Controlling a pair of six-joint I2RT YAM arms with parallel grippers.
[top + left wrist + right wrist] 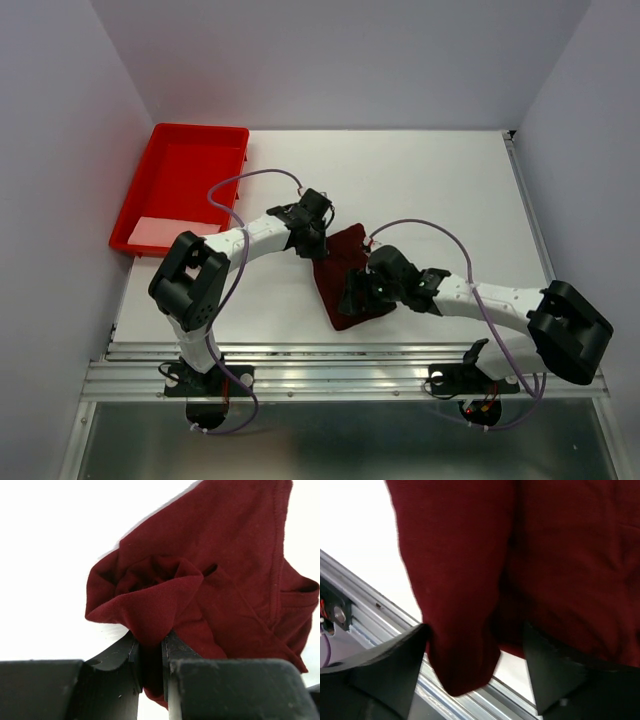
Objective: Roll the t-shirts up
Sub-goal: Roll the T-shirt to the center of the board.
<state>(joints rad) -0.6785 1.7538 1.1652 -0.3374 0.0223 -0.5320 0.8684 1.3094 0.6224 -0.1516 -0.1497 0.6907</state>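
The dark maroon t-shirt lies bunched into a wide heap on the white table, between the two arms. My left gripper is at its far left end and is shut on a raised fold of the cloth; in the left wrist view the gripper pinches the t-shirt tightly between both jaws. My right gripper is over the near end. In the right wrist view the gripper stands wide open around a thick rolled edge of the t-shirt, with a gap beside the right finger.
The bright red plastic tray stands at the back left, with a pale sheet in its near end. The metal rail of the table's near edge runs just below the t-shirt and shows in the right wrist view. Grey walls enclose the table.
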